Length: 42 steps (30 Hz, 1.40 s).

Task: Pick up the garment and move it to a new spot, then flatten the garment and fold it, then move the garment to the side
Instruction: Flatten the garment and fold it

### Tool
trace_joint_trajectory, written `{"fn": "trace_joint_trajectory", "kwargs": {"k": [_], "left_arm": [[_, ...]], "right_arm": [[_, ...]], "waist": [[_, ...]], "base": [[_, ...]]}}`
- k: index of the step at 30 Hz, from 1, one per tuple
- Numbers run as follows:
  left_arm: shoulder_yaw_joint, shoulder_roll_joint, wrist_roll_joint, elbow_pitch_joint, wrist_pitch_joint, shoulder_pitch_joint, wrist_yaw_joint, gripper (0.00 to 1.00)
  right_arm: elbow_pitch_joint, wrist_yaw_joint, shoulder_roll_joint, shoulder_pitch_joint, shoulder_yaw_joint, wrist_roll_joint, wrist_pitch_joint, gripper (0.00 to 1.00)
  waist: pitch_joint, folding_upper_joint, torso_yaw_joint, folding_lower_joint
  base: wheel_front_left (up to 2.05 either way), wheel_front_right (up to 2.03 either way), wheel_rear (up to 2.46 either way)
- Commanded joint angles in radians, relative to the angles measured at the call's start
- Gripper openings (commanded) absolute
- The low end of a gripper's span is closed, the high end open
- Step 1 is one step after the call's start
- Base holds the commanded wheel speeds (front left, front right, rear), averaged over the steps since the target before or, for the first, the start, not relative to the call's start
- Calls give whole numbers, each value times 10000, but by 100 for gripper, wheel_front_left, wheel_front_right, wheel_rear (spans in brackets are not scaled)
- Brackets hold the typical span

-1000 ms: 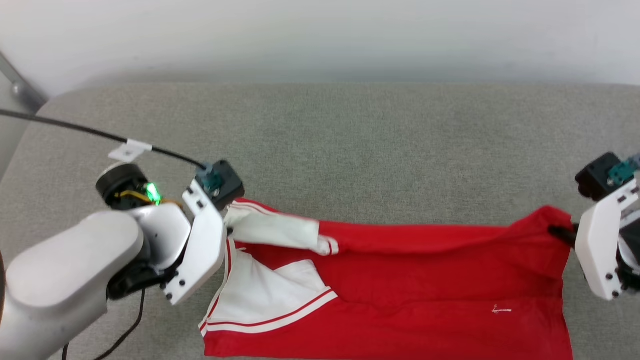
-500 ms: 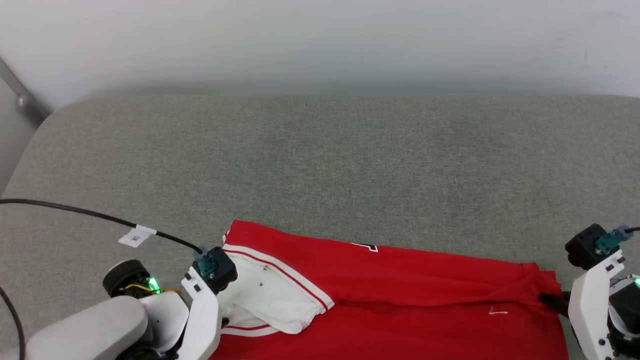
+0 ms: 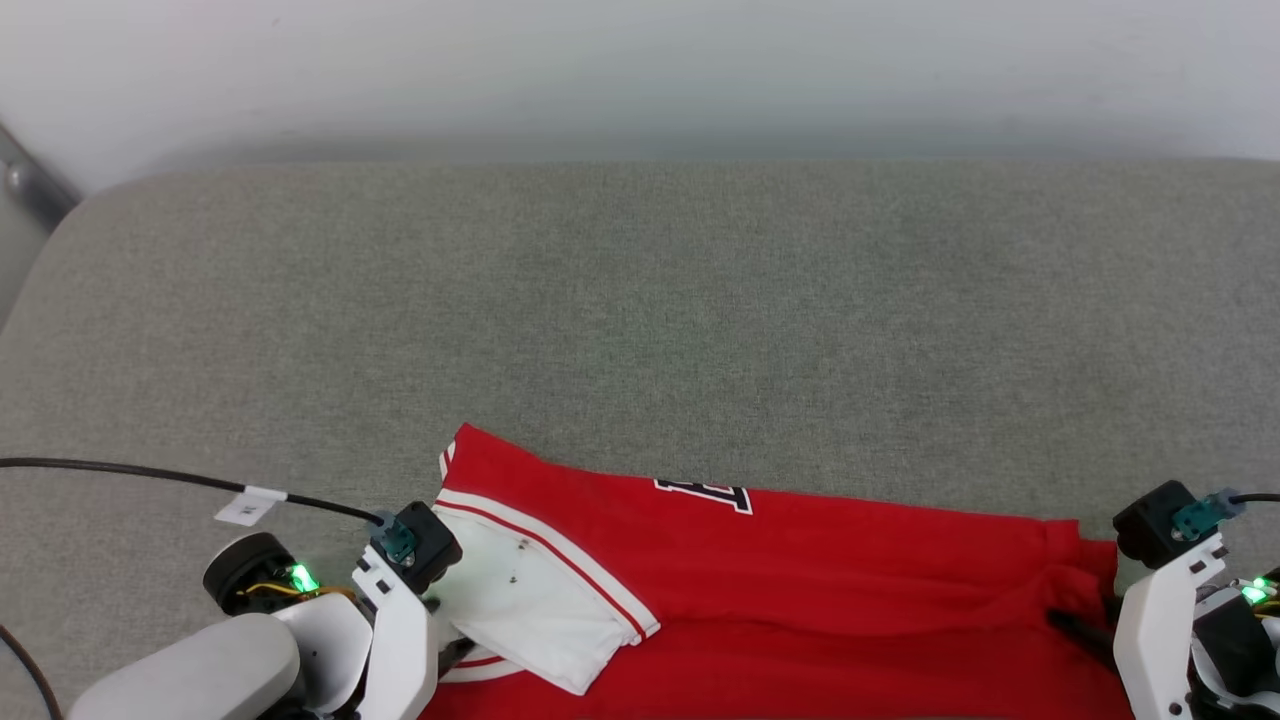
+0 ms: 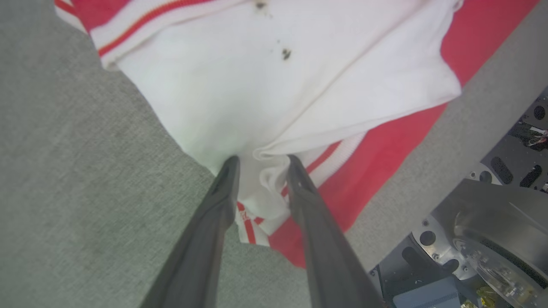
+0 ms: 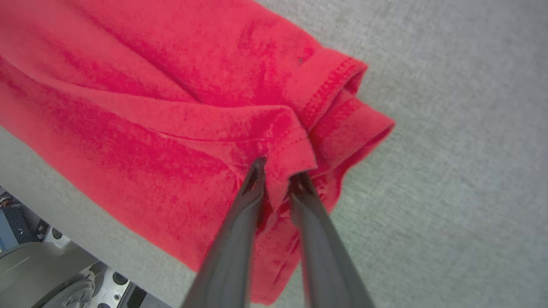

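Note:
The garment (image 3: 800, 600), a red jersey T-shirt, lies folded along the near edge of the grey padded surface (image 3: 640, 300). Black white-outlined lettering (image 3: 705, 493) peeks out at its far edge. Its white sleeve (image 3: 530, 610) with red stripes lies at the left end. My left gripper (image 3: 448, 648) is at that sleeve; in the left wrist view its fingers (image 4: 262, 161) stand open with a loose white fold (image 4: 267, 179) between them. My right gripper (image 3: 1080, 628) is at the red hem corner; its fingers (image 5: 279, 171) are slightly open, the hem flap (image 5: 295, 145) still between them.
A black cable (image 3: 150, 475) with a white tag runs across the surface to my left wrist. A pale wall stands behind the surface. The far half of the grey surface is bare. My own base (image 4: 492, 239) shows past the near edge.
Both arms came down and toward me, laying the held edge of the garment over the rest. The lettering now shows. Both grippers' fingers have parted. The head camera has shifted too.

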Motion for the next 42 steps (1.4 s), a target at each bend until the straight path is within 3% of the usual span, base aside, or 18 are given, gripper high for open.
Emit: {"fn": "trace_joint_trajectory", "kwargs": {"k": [1, 3, 6, 12, 18, 26, 31, 42], "left_arm": [[84, -16, 76, -76, -233, 184, 98, 100], [297, 84, 274, -323, -892, 230, 317, 100], [668, 329, 679, -799, -2055, 454, 1013, 100], [1452, 550, 1476, -1386, -4378, 1019, 2957, 100], [2185, 150, 1847, -1248, -6239, 1687, 4665, 100], [3870, -764, 2705, -1370, -6689, 2670, 6223, 100], [5312, -1449, 3588, -1607, -6692, 3638, 6475, 100], [7433, -3210, 5384, -1511, -6686, 5262, 5697, 100]], "right_arm": [[-79, -7, 86, 186, -52, 76, -187, 100], [-320, -7, -164, 250, -255, -33, -627, 100], [-787, -6, -404, 578, -806, -28, -1301, 100], [-1312, -7, -488, 1544, -2953, -100, -2373, 100], [-908, -6, 571, 2868, -5354, -175, -2784, 100], [-566, -6, 2300, 3889, -6592, 113, -2064, 100], [-264, -6, 2856, 3939, -6534, 283, -1403, 100], [-207, 9, 3263, 4023, -4924, 922, 158, 100]], "waist": [[-129, 0, -2, 1], [-298, 0, 1, 1], [-521, 0, -29, 1], [-605, 0, -43, 1], [-388, 0, 55, 1], [-118, 0, 217, 1], [58, 0, 349, 1], [184, 0, 574, 1]], "base": [[0, 0, 0], [0, 0, 0], [0, 0, 0], [0, 0, 0], [0, 0, 0], [0, 0, 0], [0, 0, 0], [0, 0, 0]]}}
